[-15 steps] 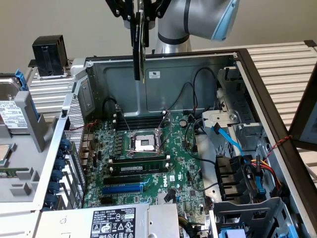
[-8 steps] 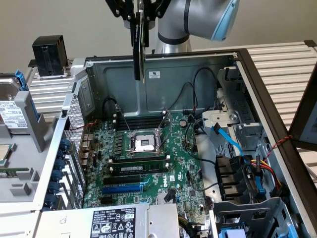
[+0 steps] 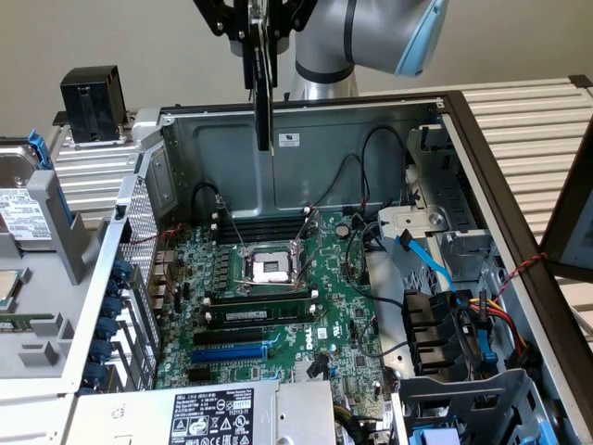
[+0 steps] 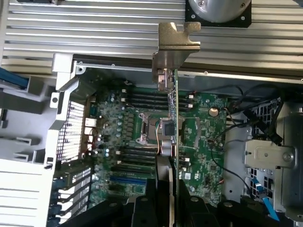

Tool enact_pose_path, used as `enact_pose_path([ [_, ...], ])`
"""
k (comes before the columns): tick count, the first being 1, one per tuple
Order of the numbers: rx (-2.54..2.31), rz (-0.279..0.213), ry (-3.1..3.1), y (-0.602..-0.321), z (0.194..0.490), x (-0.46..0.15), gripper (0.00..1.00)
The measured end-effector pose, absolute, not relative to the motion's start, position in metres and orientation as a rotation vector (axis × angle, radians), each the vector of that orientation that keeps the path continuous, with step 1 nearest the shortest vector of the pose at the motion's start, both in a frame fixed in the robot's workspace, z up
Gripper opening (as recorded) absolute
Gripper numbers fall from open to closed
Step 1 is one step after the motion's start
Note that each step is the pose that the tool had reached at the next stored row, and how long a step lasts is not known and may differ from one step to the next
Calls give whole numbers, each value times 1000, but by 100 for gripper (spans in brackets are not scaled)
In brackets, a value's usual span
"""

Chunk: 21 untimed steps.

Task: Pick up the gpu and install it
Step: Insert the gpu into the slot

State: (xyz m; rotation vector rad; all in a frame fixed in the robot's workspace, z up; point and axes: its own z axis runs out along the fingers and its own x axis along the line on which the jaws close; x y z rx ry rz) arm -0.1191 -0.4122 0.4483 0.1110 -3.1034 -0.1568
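Observation:
My gripper (image 3: 264,37) is shut on the gpu (image 3: 264,97), which hangs edge-on and upright above the open computer case, over its back wall. In the wrist view the gpu (image 4: 176,118) shows as a thin green edge with its silver end bracket (image 4: 174,45) at the far end, clamped between my black fingers (image 4: 158,196). Below it lies the large green motherboard (image 3: 278,297) with its CPU socket (image 3: 271,269). A blue expansion slot (image 3: 230,353) sits near the board's front edge; the same blue expansion slot (image 4: 125,182) also appears from the wrist. The card touches nothing in the case.
The case walls (image 3: 334,158) ring the board. A power supply (image 3: 241,413) lies in front, and a drive cage with coloured cables (image 3: 463,320) is at the exterior view's right. A hard drive (image 3: 18,213) and a black block (image 3: 91,91) sit at its left.

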Motion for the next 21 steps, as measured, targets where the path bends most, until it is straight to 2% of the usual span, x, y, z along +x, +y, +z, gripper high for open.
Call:
enact_pose_path([
  [21,694,-144,-3008,-412,446,-119,28],
])
